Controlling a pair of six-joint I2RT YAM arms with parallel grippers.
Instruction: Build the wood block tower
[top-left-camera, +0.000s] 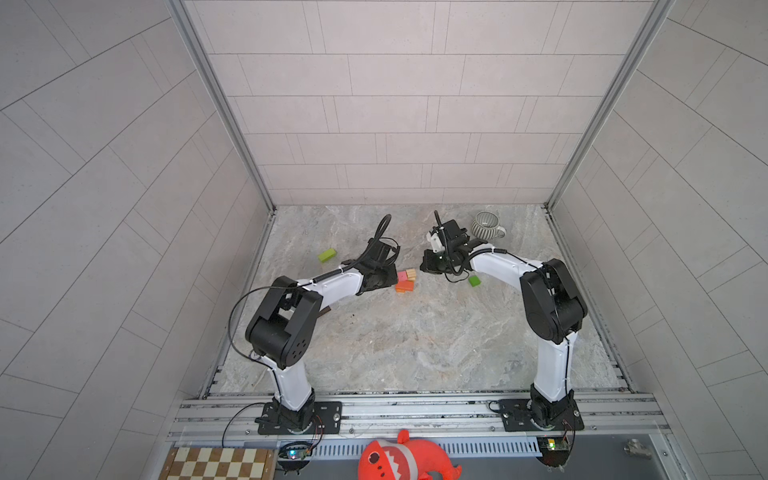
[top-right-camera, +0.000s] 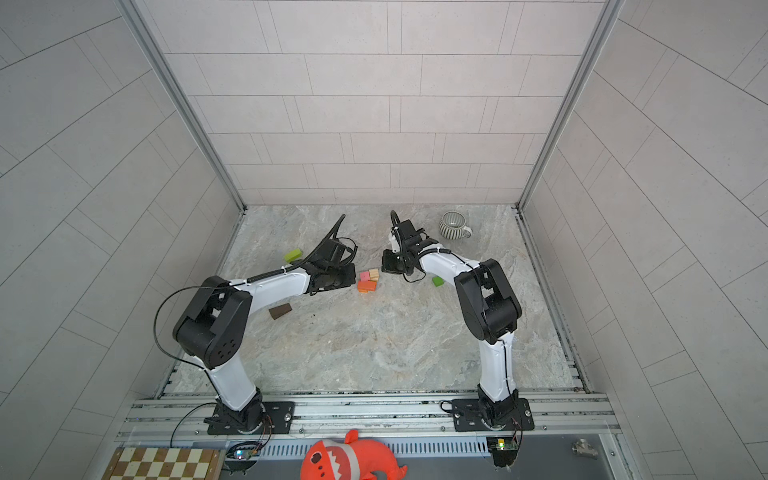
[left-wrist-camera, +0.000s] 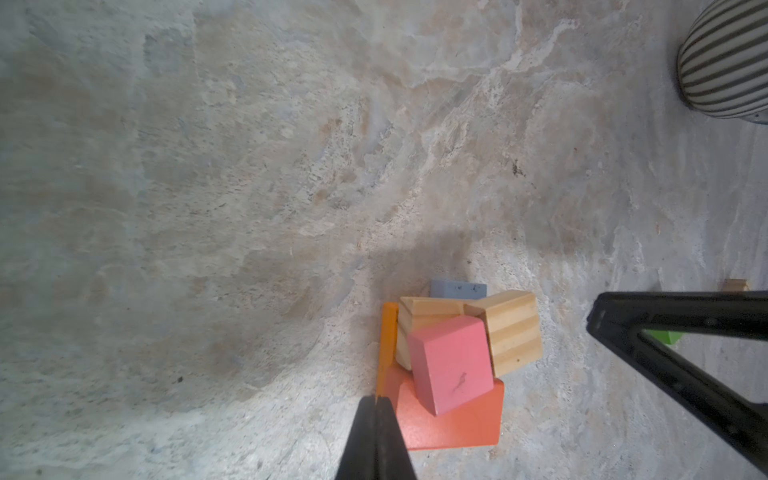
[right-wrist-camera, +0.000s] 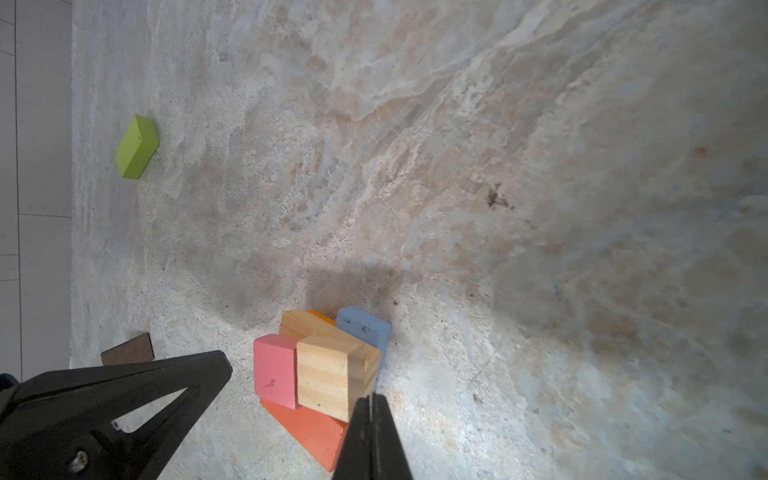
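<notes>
We locate the block heap (top-left-camera: 405, 280) mid-table, between the two grippers and slightly toward the far side. A flat red-orange block (left-wrist-camera: 457, 424) forms the base. A pink block (left-wrist-camera: 451, 365) and a tan block (left-wrist-camera: 513, 332) rest tilted on it, touching each other. A blue block (left-wrist-camera: 457, 289) lies at the far side of the heap.

The left gripper (left-wrist-camera: 376, 405) has its fingers pressed together and grips nothing. Its tips sit at the edge of the red-orange block, and we cannot tell whether they touch it. The right gripper (right-wrist-camera: 371, 401) is likewise fully closed and empty, with its tips just beside the tan block.

Four blocks lie loose on the table (top-left-camera: 395, 353):
- a long green block (top-left-camera: 327, 254), far left;
- a small green block (top-left-camera: 474, 281), beside the right arm;
- a dark brown block (top-right-camera: 280, 311), near the left arm;
- a brown wooden block, under the right arm.

The striped mug (top-left-camera: 487, 225) stands upright at far right. Its inside is too small to judge.
</notes>
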